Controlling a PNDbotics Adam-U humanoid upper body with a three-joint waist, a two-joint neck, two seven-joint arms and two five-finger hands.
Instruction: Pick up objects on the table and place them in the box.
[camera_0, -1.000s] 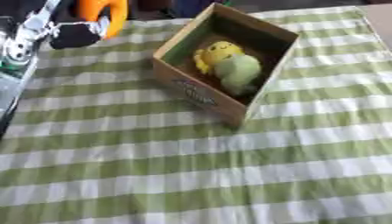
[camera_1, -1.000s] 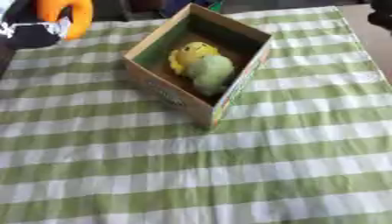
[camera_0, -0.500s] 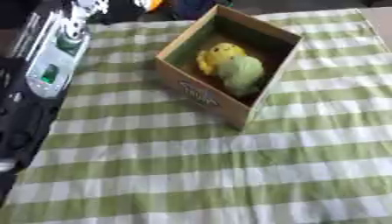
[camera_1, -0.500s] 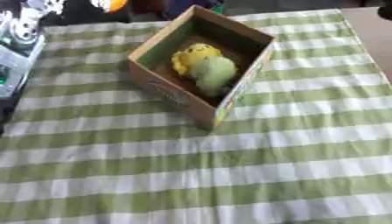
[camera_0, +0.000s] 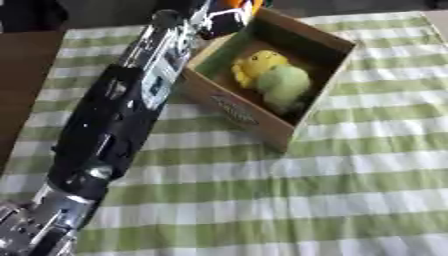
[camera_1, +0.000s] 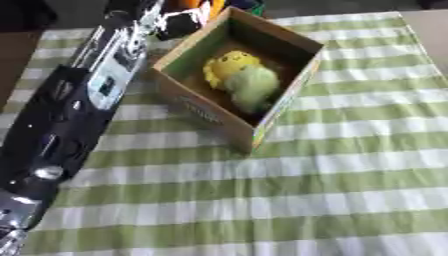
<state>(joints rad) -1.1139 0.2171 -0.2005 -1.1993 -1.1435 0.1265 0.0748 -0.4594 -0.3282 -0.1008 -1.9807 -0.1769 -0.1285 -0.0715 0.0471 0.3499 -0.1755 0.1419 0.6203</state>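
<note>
An open cardboard box (camera_0: 234, 107) stands on the green-and-white checked cloth. Inside it lie a yellow soft toy (camera_0: 257, 65) and a green soft toy (camera_0: 285, 85). My left arm (camera_0: 131, 110) reaches from the lower left corner up across the cloth. Its hand (camera_0: 223, 20) is at the box's far left corner, at the picture's top edge. The fingers are curled round an orange object (camera_0: 241, 4), which is mostly cut off by the top edge. My right hand shows in no view.
The checked cloth (camera_0: 289, 200) covers the table in front of and to the right of the box. A brown table edge (camera_0: 22, 95) shows at the left. Dark shapes lie beyond the far edge.
My left arm has stretched in from the left and carried the orange object from the cloth's far left corner over to the box's far left corner.
</note>
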